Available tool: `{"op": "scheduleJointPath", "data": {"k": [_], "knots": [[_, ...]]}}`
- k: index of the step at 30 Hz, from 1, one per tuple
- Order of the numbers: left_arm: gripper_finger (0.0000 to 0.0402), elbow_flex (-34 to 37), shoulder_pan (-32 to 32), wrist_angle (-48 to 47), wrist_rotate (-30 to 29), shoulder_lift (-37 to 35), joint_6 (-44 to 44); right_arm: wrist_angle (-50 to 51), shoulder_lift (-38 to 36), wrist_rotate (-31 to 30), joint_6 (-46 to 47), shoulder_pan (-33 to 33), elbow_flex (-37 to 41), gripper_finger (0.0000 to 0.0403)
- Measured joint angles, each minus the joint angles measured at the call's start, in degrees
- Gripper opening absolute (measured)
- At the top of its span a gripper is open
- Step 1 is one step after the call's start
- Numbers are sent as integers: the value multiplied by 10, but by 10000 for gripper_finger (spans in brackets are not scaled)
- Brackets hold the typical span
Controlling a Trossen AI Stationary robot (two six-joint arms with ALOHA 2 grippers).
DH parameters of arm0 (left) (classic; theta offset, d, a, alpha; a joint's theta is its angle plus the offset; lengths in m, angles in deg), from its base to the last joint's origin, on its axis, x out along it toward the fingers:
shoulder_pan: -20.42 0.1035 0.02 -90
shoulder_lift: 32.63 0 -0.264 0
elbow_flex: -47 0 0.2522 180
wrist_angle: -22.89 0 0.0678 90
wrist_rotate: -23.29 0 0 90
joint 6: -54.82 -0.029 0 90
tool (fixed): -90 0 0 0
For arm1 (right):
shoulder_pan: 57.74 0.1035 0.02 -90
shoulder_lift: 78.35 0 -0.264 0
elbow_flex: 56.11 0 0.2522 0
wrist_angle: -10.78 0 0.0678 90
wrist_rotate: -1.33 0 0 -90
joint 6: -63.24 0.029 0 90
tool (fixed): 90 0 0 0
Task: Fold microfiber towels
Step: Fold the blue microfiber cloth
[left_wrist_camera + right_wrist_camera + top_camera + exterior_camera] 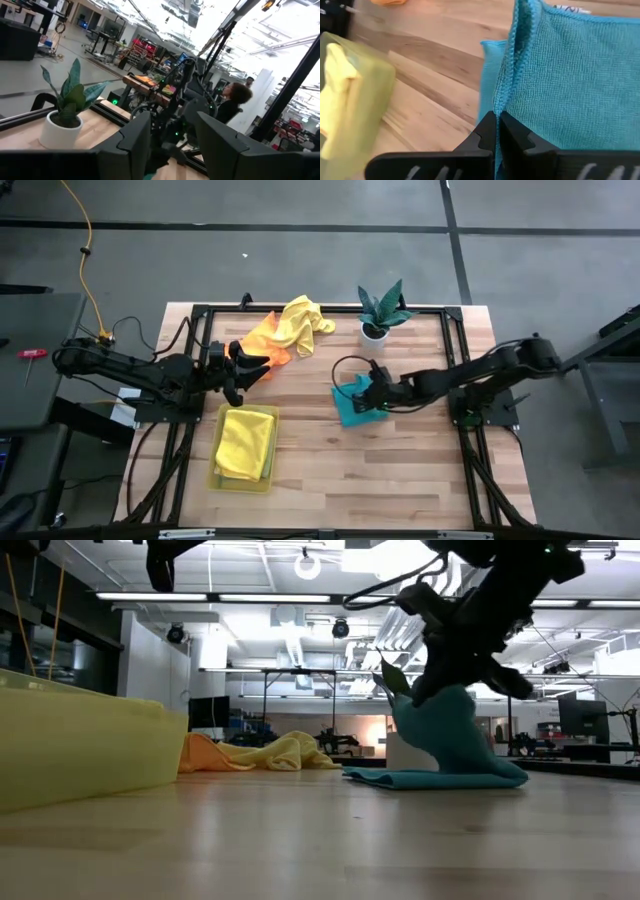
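The left gripper (243,375) hung with its fingers standing apart on nothing, above the table edge. Just beyond its fingertips lay the orange towel (262,340), crumpled and soft, touching a loose yellow towel (303,322) heaped beside it. Near its fingers on the other side sat the yellow tray (214,467), a see-through plastic bin with a second yellow towel (246,442) folded flat inside it.

Farther right, beyond the heap, a small potted plant (379,312) with stiff pointed leaves stood in a white pot.

The right gripper (497,131) had its fingers pinched shut on the teal towel (570,80). The nappy cloth, with its stitched hem, rose doubled from between the fingertips, while the rest lay flat on the wooden table (400,470) directly beneath them. From the low view, the lifted part hung as a peak above the flat part. The right arm was clearly the nearer to this towel, and the fold probably depended on carrying the pinched edge across the flat part under the fingers.
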Motion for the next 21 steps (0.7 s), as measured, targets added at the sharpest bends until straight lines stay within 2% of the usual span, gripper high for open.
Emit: {"op": "scheduleJointPath", "data": {"k": [16,18,21], "knots": [[147,0,0,0,-2,0,0,-26,121,45,35,2,-64,2],[147,0,0,0,-2,0,0,-45,126,50,34,2,-64,13],[147,0,0,0,-2,0,0,-66,126,51,34,2,-64,49]]}}
